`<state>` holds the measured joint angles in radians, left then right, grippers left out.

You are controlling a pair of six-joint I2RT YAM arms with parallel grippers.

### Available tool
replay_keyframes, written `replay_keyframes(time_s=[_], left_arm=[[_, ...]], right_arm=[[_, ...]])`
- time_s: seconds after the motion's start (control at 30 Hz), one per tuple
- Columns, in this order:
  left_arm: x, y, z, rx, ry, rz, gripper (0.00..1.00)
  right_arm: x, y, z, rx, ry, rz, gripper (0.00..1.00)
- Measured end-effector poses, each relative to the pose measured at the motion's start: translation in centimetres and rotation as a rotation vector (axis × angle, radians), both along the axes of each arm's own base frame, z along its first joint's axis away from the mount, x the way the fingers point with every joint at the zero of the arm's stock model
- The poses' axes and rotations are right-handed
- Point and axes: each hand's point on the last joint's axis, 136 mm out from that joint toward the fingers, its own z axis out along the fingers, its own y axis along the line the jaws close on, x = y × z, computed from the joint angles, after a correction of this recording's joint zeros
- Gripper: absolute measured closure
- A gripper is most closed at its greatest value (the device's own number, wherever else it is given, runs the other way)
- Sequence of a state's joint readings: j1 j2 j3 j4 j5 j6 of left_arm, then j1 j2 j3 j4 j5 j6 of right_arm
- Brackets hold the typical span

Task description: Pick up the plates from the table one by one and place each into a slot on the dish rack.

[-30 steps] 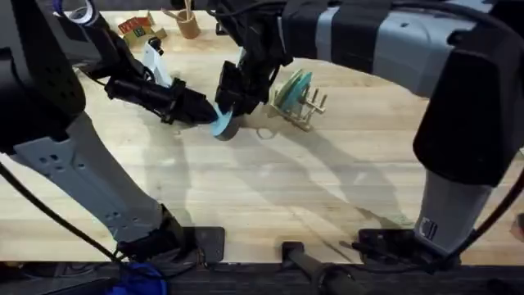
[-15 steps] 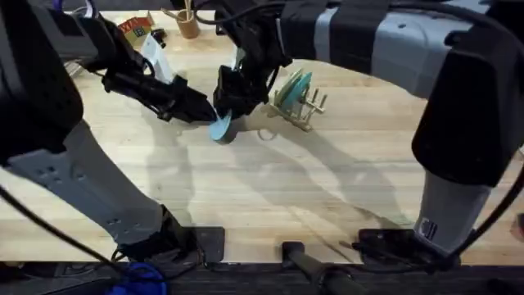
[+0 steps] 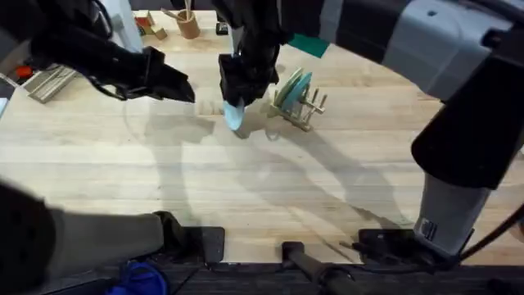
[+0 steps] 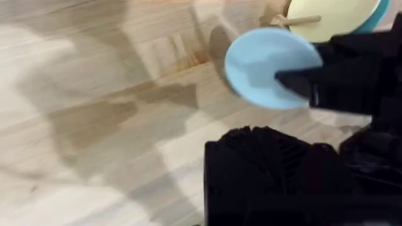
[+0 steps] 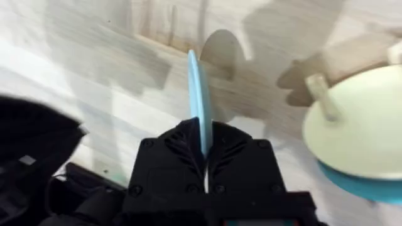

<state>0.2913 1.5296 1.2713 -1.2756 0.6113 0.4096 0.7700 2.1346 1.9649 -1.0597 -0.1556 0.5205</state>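
Observation:
A light blue plate (image 3: 234, 115) hangs edge-down just above the table (image 3: 246, 188), with my right gripper (image 3: 237, 88) shut on its upper rim. In the right wrist view the plate (image 5: 199, 94) stands edge-on between my fingers (image 5: 182, 154). The dish rack (image 3: 309, 106) stands just right of it, holding a cream plate (image 3: 286, 88) and a teal plate (image 3: 301, 84) upright in its slots. My left gripper (image 3: 182, 88) is to the left of the blue plate, apart from it, shut and holding nothing. Its wrist view faces the blue plate (image 4: 264, 66).
A wooden cup with sticks (image 3: 187, 23) and small boxes (image 3: 146, 24) stand at the table's back edge. Wooden pieces (image 3: 47, 82) lie at the far left. The near half of the tabletop is bare wood.
My left gripper let go of the light blue plate and drew back to the left. My right gripper now holds the plate alone and has carried it slightly right, toward the rack.

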Motion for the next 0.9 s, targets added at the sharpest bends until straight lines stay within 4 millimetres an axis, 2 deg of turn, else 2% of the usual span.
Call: replay_keyframes(time_s=[0.2, 0.4, 0.9], left_arm=[[-2.1, 0.8, 2.9, 0.119, -0.078, 0.022, 0.961], [-3.4, 1.5, 5.0, 0.208, -0.15, 0.063, 0.961], [-7.2, 0.9, 8.9, 0.276, -0.298, 0.09, 0.928]], right_arm=[[0.7, -1.9, 2.5, -0.076, -0.093, 0.025, 0.97], [0.6, -4.7, 5.7, -0.153, -0.187, 0.03, 0.97], [-0.6, -9.6, 13.5, -0.197, -0.371, -0.002, 0.97]])
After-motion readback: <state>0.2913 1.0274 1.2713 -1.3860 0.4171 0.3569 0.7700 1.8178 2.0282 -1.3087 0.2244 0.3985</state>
